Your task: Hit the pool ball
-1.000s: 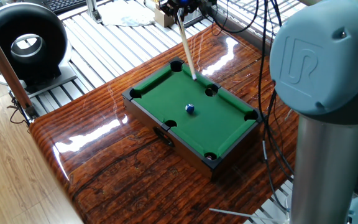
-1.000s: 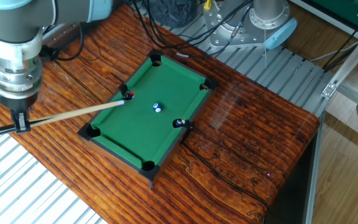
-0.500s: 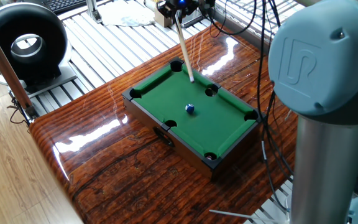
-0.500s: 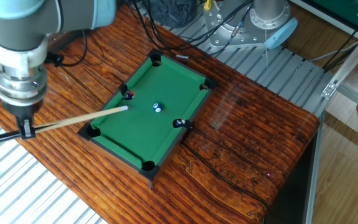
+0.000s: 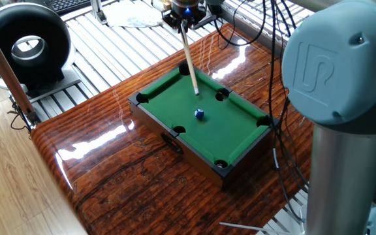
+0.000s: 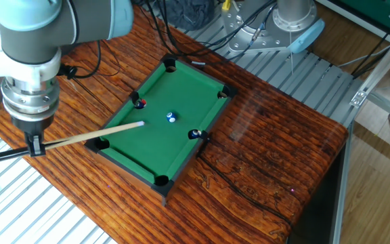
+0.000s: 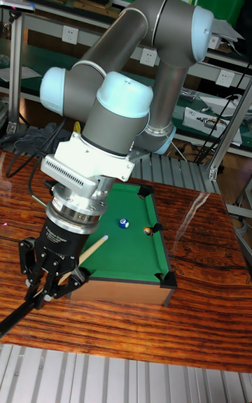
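Note:
The pool ball (image 5: pixel 200 113), a tiny blue ball with a white spot, rests near the middle of the mini pool table's green felt (image 5: pixel 235 130). It also shows in the other fixed view as pool ball (image 6: pixel 172 117) and in the tall view as pool ball (image 7: pixel 124 223). My gripper (image 6: pixel 36 144) is shut on a thin wooden cue stick (image 6: pixel 87 134). It hangs off the table's short end. The cue tip (image 6: pixel 141 124) hovers over the felt, a short gap from the ball. From the first fixed camera, the cue stick (image 5: pixel 189 55) slants down from the gripper (image 5: pixel 185 12).
A red ball (image 6: pixel 139 103) sits at one side pocket and another small ball (image 6: pixel 195 134) at the opposite pocket. The mini table stands on a glossy wooden tabletop (image 5: pixel 109 170). A black ring-shaped device (image 5: pixel 25 42), cables and my own arm's grey column (image 5: pixel 338 98) stand around.
The gripper shifted along the table's short end, swinging the cue tip off the red-ball side pocket and over the felt nearer the blue ball. The ball has not moved.

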